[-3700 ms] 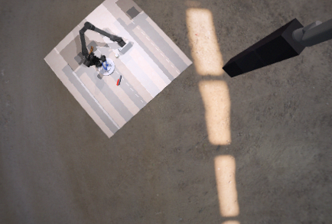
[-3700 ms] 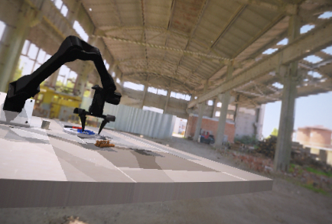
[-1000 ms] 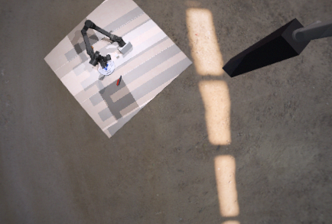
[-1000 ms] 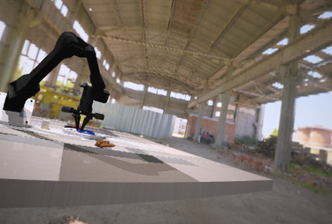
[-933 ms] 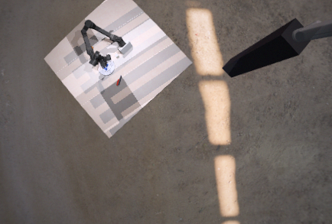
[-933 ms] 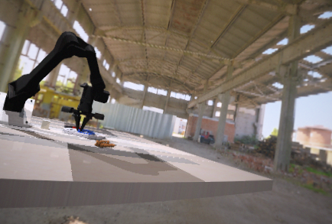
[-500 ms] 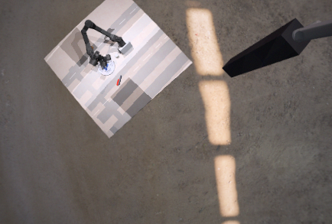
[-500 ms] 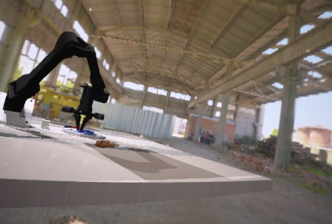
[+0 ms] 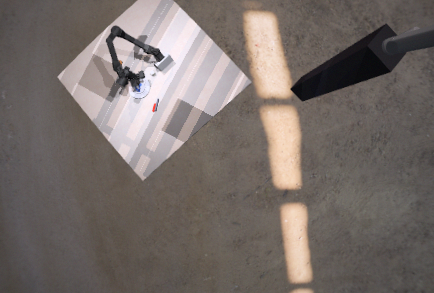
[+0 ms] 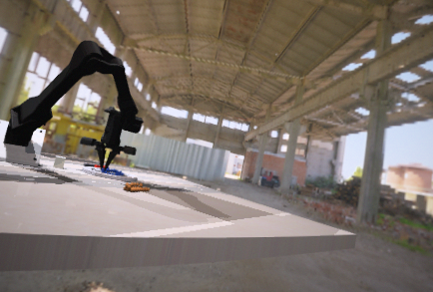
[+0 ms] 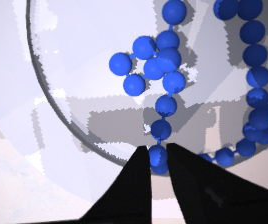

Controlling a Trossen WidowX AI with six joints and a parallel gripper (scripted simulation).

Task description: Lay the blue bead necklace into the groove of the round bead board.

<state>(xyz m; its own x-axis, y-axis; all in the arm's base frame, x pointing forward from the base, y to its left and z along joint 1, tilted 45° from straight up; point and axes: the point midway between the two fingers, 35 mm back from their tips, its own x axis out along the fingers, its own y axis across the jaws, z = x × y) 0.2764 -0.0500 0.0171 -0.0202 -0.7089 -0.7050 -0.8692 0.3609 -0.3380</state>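
The blue bead necklace (image 11: 168,60) (image 10: 117,172) lies bunched on the round bead board (image 11: 75,60) (image 9: 145,96). In the wrist view one strand runs from the top down to the fingers, with a small loop of beads folded out to its left. Another strand runs down the right side, with a clump near the board's curved dark line, and curves back along that line. My gripper (image 11: 156,153) (image 10: 104,167) points down, low over the board's edge area, its fingertips closed on either side of a bead of the strand. The necklace's top part is cut off in the wrist view.
An orange object (image 10: 136,186) lies on the table beside the board. A red and dark object (image 9: 155,106) lies on its other side. A small white block (image 10: 60,161) stands near the arm's base. A grey box-like piece (image 9: 164,63) shows at the arm's base.
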